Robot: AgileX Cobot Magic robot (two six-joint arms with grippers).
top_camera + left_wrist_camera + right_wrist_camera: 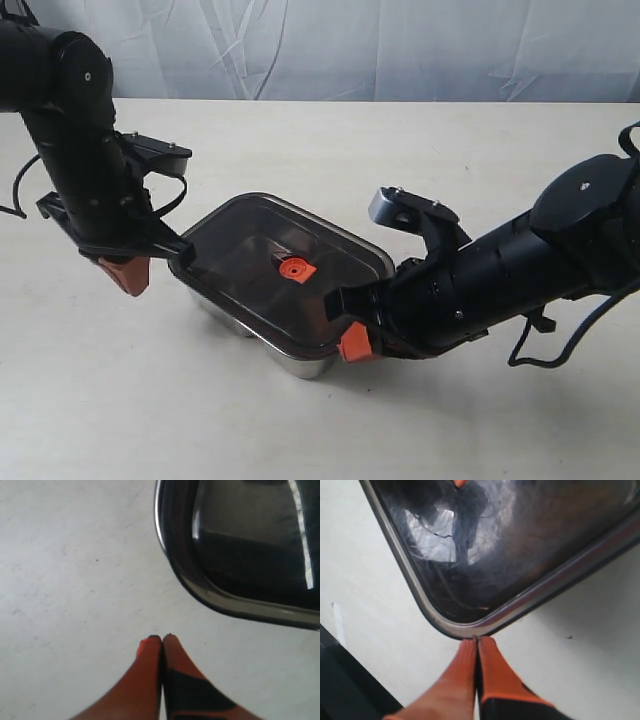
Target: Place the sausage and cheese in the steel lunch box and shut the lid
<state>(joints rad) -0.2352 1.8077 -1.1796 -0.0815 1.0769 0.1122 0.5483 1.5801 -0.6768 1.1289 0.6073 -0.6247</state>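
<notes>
Left fingers (149,666): closed, empty, just beside lunch box (302,365) on tabletop (330,140). Right fingers (462,672): closed, empty, tips at box corner. Lid (250,255): resting on box. Sausage, cheese: not visible, likely inside under tinted lid. Remaining: perhaps pressing lid home.

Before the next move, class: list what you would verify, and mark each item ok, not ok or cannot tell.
1. Lid on the box: ok, it covers the box.
2. Lid pressed shut all round: cannot tell.
3. Sausage and cheese inside: cannot tell, the tinted lid hides them.
4. Left tool shut and empty: ok.
5. Left tool apart from the box: ok, bare table shows between them.
6. Right tool shut, tip at a lid corner: ok; whether it touches, cannot tell.
</notes>
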